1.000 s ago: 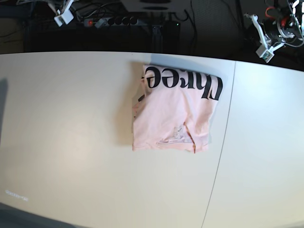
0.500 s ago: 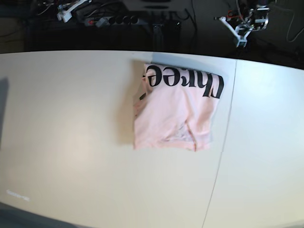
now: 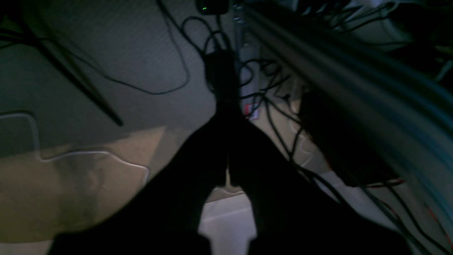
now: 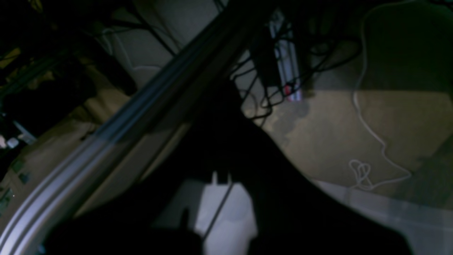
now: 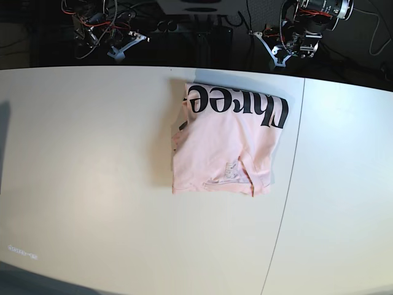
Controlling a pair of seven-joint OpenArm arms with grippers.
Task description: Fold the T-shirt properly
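Observation:
The pale pink T-shirt [image 5: 224, 147] lies folded into a rough rectangle on the white table [image 5: 92, 160]. Big black lettering runs along its far edge and a small label shows near its front edge. Both arms hang behind the table's far edge, away from the shirt. My left gripper [image 5: 277, 56] is at the upper right with nothing in it, and its dark fingers [image 3: 208, 152] meet at the tips in the left wrist view. At the upper left my right gripper [image 5: 123, 50] is also shut and empty, a dark silhouette [image 4: 226, 141] in its own view. Neither wrist view shows the shirt.
A seam [image 5: 287, 190] runs down the table right of the shirt. Behind the far edge are a power strip [image 5: 166, 26], tangled cables and dark floor. A metal rail [image 3: 347, 74] crosses both wrist views, and a white cord [image 4: 368, 134] lies on the floor.
Both arms have swung inward along the far side of the table and now sit closer to the middle. The T-shirt has stayed where it was.

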